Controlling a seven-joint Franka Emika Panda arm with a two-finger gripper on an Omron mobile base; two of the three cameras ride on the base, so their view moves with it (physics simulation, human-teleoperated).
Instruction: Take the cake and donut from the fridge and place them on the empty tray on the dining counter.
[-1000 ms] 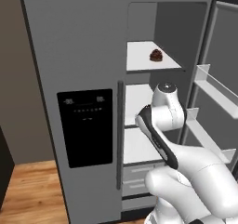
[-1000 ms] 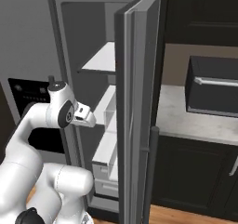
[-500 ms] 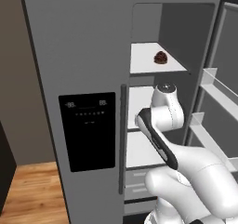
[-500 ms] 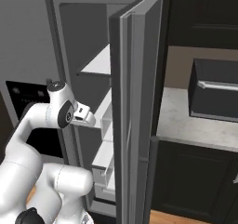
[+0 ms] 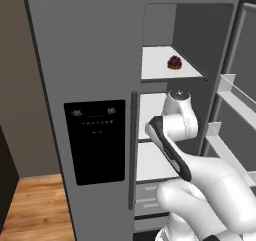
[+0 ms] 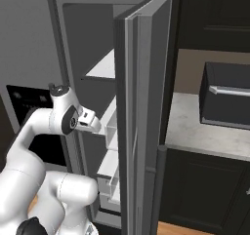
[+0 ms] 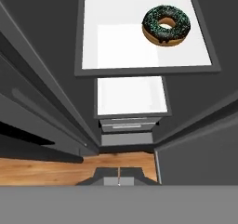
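Fridge (image 5: 90, 60) door stands open — cake (image 5: 174, 62) and donut (image 7: 166, 25) sit unpicked on its shelves; gripper (image 7: 119, 177) clenched, empty.

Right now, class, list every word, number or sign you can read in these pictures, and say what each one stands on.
No text can be read.
Dispenser panel on the fridge: pale display marks that look like digits and a row of small icons, too blurred to read.
Donut, cake, shelves: no writing.
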